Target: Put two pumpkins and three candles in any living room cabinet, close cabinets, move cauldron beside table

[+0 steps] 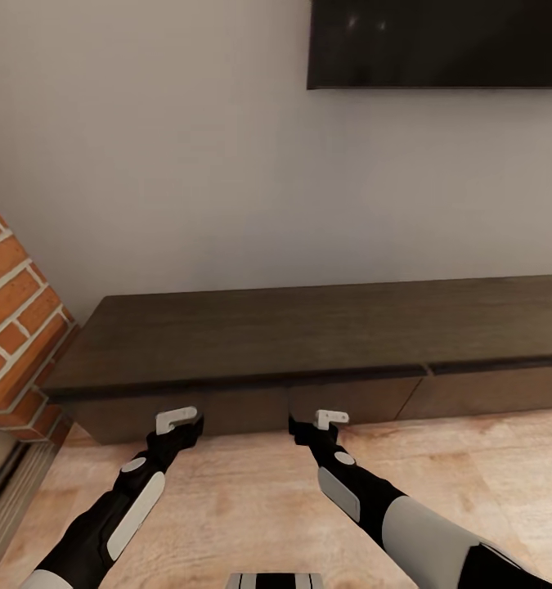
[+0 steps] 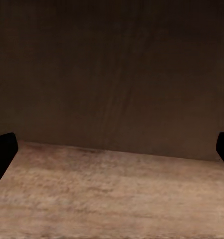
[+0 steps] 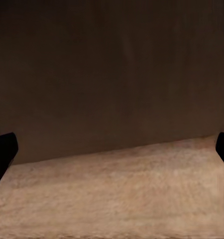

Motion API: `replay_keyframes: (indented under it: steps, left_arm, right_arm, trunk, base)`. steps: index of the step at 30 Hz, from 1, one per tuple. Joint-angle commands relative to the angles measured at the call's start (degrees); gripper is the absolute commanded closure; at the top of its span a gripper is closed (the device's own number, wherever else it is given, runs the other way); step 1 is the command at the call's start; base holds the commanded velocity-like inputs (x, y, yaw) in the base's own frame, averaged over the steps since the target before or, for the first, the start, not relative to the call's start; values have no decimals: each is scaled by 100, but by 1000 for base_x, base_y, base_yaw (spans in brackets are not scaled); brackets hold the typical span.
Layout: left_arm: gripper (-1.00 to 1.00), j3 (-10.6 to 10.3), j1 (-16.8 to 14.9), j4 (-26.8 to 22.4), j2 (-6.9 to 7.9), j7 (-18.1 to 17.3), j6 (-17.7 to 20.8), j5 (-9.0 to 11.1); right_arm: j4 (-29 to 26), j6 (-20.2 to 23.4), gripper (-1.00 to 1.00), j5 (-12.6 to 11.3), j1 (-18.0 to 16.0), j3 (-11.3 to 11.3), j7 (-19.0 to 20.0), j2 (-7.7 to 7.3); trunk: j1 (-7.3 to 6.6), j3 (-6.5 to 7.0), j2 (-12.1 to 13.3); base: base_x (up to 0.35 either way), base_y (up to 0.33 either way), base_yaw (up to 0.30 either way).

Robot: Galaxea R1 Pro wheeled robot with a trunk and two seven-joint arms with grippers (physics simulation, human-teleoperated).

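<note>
The cabinet (image 1: pixel 308 343) stands against the pale wall beneath a wall-mounted television (image 1: pixel 439 42), its flat dark-brown top bare and its drawer fronts (image 1: pixel 349 401) flush and shut as far as the head view shows. A brick surround (image 1: pixel 14 311) adjoins its left end, and light wooden flooring (image 1: pixel 251 491) runs up to its base. Both arms reach low toward the drawer fronts: the left tool (image 1: pixel 180 425) is just short of the left front, the right tool (image 1: pixel 316 427) close to the seam between two fronts. In each wrist view the fingertips sit at the far edges of the picture with only dark wood and floor between them, so both tools stand wide open and hold nothing (contact with the wood cannot be confirmed). The step in hand is judged to be pushing the drawer shut. The fronts are rigid, smooth and handleless, so they offer little to pinch. A drawer this wide will probably bind if pushed off-centre, and smooth wood invites slipping.
</note>
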Motion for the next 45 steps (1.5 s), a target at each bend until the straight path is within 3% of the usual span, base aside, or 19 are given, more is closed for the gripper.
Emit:
replay_keyframes:
  steps: [1, 21, 30, 38, 45]
  left_arm:
    - [-100, -24, -4, -11, 6, 52, 12, 49]
    - [-100, -16, -4, -11, -35, 57, 29, 76]
    - [-100, -13, -4, -104, -51, 77, 104, 110]
    - [-100, 13, -4, -157, -55, 93, 295, 119]
    - [-100, 2, -11, -152, -72, 95, 348, 149]
  right_arm:
    - [-1, -34, -100, -53, -7, 49, -33, -2]
    - [6, 32, -100, -79, -7, 34, -41, 16]
    - [16, 761, -100, -102, -7, 3, -41, 12]
    - [16, 959, -100, -109, -7, -12, -41, 15]
    - [16, 1023, -100, -113, -7, -13, -41, 16]
  trunk:
    - [-3, -5, -2]
    - [-3, -5, -2]
    - [-3, -5, -2]
    - [-3, -5, -2]
    - [-21, 150, 7]
  base:
    - [-211, 0, 0]
    - [-175, 0, 0]
    - [-6, 0, 0]
    - [0, 0, 0]
    - [0, 0, 0]
